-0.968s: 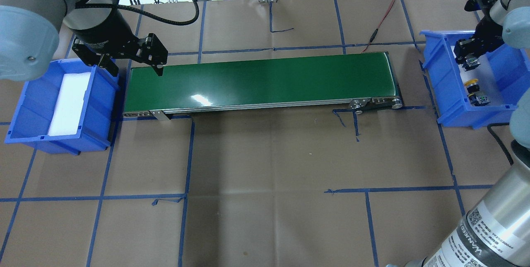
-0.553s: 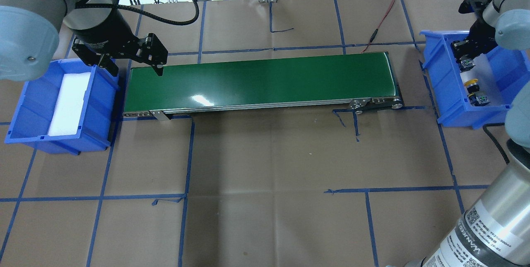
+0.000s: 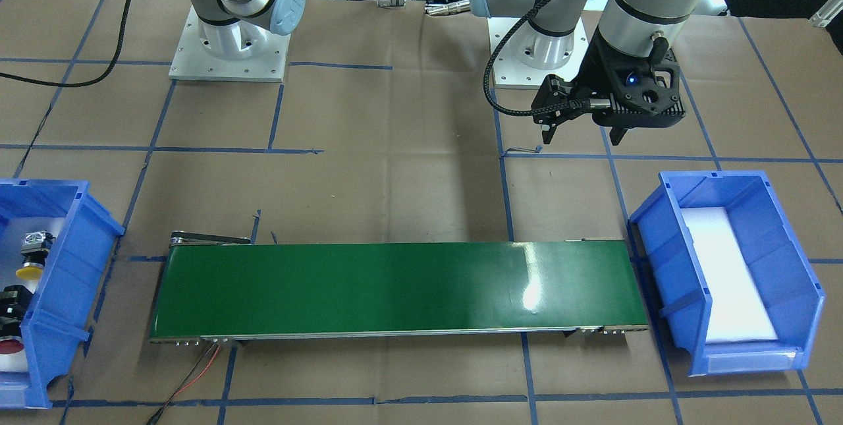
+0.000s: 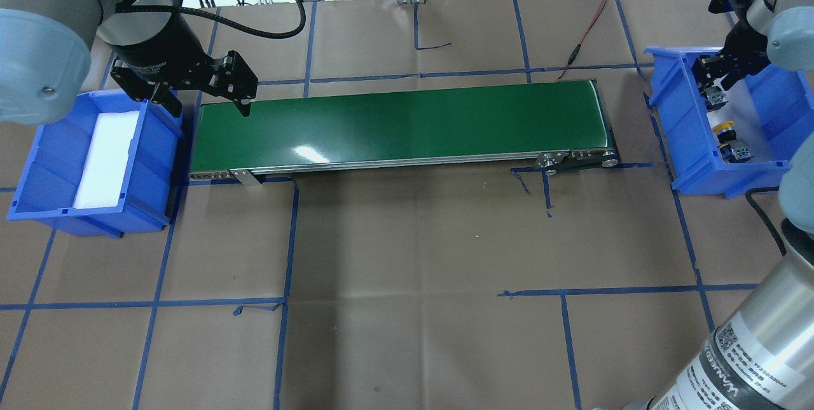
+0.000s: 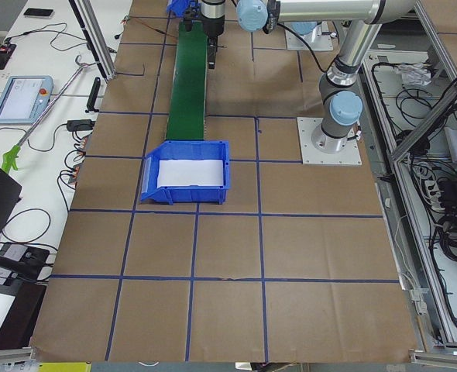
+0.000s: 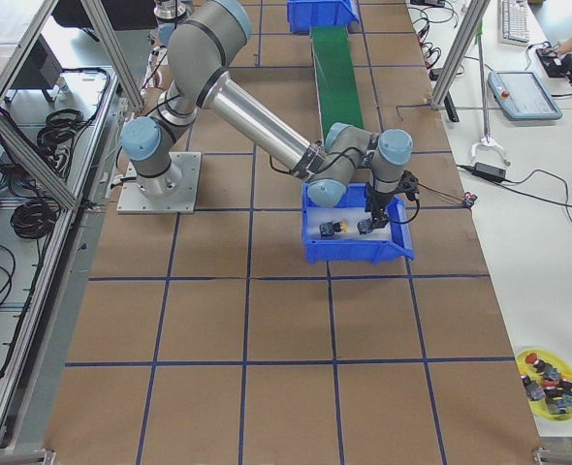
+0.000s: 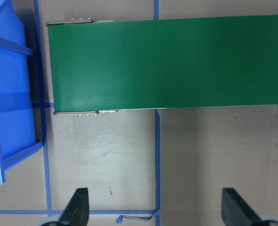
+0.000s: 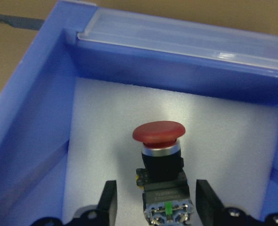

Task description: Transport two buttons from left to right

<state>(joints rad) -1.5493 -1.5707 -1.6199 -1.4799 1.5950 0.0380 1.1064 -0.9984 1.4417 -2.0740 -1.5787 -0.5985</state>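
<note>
The red button (image 8: 159, 132) lies on the white foam in the right blue bin (image 4: 668, 111); it also shows in the overhead view (image 4: 717, 100) and the front view (image 3: 8, 344). The yellow button (image 4: 724, 126) lies beside it in the same bin, also seen from the front (image 3: 29, 271). My right gripper (image 8: 158, 207) is open just above the red button, its fingers (image 8: 108, 202) on either side of the rear block with gaps showing. It shows in the overhead view (image 4: 713, 78) too. My left gripper (image 4: 206, 103) is open and empty above the table beside the conveyor's left end.
A green conveyor belt (image 4: 400, 121) runs between the bins. The left blue bin (image 4: 38, 162) holds only a white foam pad. A red and black wire (image 4: 588, 25) lies behind the belt's right end. Blue tape lines cross the brown table cover.
My right gripper has risen and drawn back from the red button, which stays on the foam in the right bin. The left arm has not moved.
</note>
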